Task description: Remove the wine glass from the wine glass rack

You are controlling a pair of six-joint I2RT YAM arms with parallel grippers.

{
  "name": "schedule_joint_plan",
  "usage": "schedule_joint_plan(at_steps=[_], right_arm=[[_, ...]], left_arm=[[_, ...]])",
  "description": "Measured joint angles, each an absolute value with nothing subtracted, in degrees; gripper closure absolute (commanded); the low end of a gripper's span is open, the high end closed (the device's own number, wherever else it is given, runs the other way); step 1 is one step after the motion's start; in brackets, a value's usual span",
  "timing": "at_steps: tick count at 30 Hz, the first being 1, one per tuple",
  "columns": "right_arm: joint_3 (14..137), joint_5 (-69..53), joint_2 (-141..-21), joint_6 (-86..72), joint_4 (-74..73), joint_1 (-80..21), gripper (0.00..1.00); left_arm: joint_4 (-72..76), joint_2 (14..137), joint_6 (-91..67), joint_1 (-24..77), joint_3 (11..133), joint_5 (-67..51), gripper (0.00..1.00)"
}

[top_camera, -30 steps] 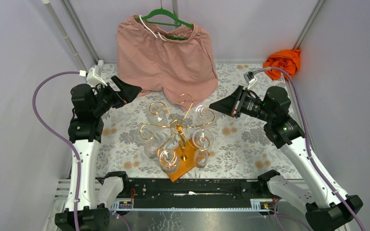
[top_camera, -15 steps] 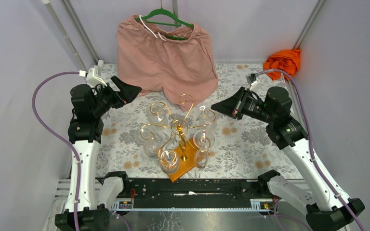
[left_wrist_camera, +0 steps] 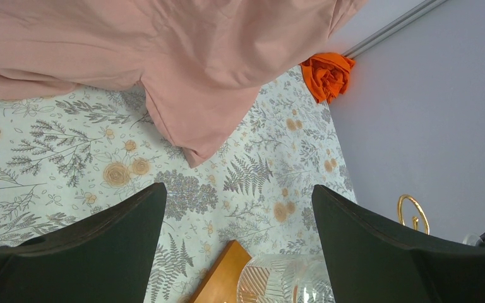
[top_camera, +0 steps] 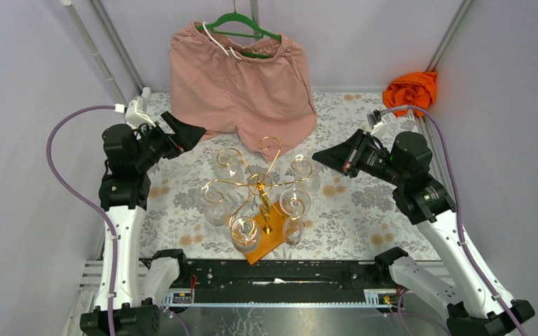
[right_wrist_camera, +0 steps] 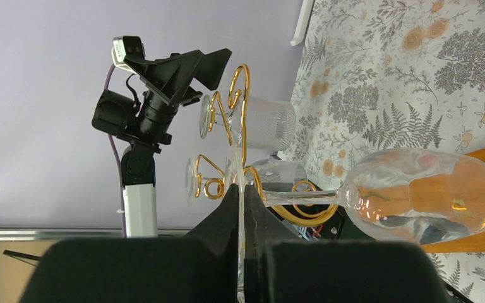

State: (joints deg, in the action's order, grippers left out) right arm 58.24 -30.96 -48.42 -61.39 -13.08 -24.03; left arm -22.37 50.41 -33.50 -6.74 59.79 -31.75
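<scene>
left gripper (top_camera: 195, 130): hanging left of centre in the overhead view, jaws spread wide and carrying nothing; it is sitting back from the rack, likely so the other arm has room.
wine glass rack (top_camera: 260, 184): standing at lower centre of the overhead view, its post rising from the wooden base (top_camera: 272, 239); the scroll arms are fanning outward so glasses are hanging bowl-down by their feet.
other glasses (top_camera: 244, 229): hanging around the post, untouched.
wine glass (right_wrist_camera: 426, 196): on the rack's right side, facing the right arm; in the right wrist view it is lying across the frame, bowl at middle right, stem running left to the foot.
right gripper (right_wrist_camera: 243, 201): pinching the thin foot edge-on at lower centre of its own view, fingers closed flat on it; the foot is the part hooking the scroll, so gripping there is giving control of the release.
clearance: the stem is crossing a gold curl; whether the foot is already free of it is hard to tell.
next move: probably sliding the glass outward, level, to avoid knocking its neighbours.
</scene>
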Motion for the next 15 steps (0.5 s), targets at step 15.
schedule_joint_plan(at_steps=[15], right_arm=[[58.24,-32.53,-46.35,-61.71,-14.94,-24.03,1.0]], left_arm=[[-22.39,49.67,-33.52,-6.74,59.29,-31.79,0.07]])
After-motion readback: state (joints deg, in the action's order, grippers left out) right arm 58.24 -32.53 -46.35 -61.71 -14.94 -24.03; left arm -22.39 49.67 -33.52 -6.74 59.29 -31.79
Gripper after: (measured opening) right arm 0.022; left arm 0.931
